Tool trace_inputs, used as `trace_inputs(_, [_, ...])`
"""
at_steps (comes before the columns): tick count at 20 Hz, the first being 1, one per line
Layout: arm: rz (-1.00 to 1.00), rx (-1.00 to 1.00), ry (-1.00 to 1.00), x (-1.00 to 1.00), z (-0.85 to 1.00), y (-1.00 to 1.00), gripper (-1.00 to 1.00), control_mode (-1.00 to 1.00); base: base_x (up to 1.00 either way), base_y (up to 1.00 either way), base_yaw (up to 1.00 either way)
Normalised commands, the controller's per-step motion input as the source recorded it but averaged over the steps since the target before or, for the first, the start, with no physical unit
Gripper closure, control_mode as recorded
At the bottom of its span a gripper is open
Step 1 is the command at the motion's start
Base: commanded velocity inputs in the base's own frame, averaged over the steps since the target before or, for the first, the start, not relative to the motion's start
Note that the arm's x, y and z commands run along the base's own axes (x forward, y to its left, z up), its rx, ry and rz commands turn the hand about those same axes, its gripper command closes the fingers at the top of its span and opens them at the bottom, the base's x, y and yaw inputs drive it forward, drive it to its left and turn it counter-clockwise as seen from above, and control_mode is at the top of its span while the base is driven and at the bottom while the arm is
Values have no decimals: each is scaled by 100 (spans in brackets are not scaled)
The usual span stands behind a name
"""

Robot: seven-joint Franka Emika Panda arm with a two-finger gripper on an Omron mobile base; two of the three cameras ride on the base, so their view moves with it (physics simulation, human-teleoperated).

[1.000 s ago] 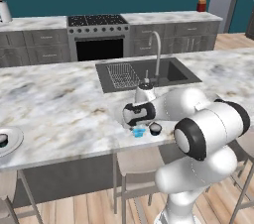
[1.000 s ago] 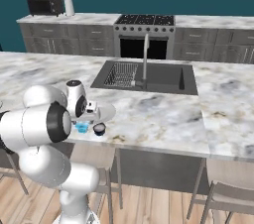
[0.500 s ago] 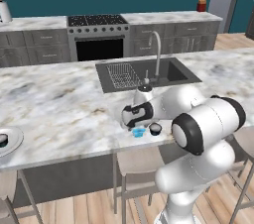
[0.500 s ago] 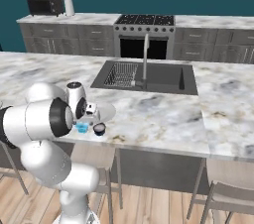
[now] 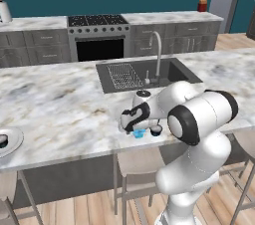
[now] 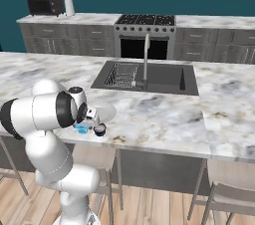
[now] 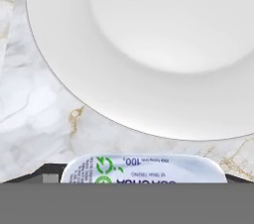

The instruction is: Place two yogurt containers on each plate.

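Observation:
My gripper (image 5: 136, 127) hangs low over the counter's front edge, right above the bright blue yogurt container (image 5: 139, 133). In the hand view its pale printed lid (image 7: 144, 168) spans the gap between my dark fingertips (image 7: 48, 174). The gripper (image 7: 139, 177) straddles it, and contact is unclear. A dark yogurt container (image 5: 156, 130) stands just right of the blue one. One white plate (image 7: 149, 44) lies just beyond them, bare. The other plate (image 5: 11, 144) sits at the far left of the counter with a dark cup (image 5: 2, 140) on it. From the right, the gripper (image 6: 84, 125), blue cup (image 6: 81, 129), dark cup (image 6: 100, 130) and plate (image 6: 105, 113) appear.
A sink (image 5: 144, 73) with a dish rack and tall faucet (image 5: 158, 55) lies behind the near plate. Stools (image 5: 139, 162) stand under the counter's front edge. A stove (image 5: 97, 35) and cabinets line the back wall.
My hand has sunk a little further onto the blue cup. The cups and plates have not moved.

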Motion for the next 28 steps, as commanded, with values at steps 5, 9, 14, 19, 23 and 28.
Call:
trace_inputs(5, [0,0,0,0,1,0,100,-100,0,0,0])
trace_inputs(9, [-3,1,-1,0,70,0,100,-100,0,0,0])
trace_inputs(14, [-8,2,0,29,79,-7,100,-100,0,0,0])
trace_inputs(19, [-5,-4,0,94,-15,-1,100,-100,0,0,0])
trace_inputs(23, [-3,-4,1,94,-43,5,-100,-100,0,0,0])
trace_inputs(28, [0,0,0,12,-5,0,-100,-100,0,0,0])
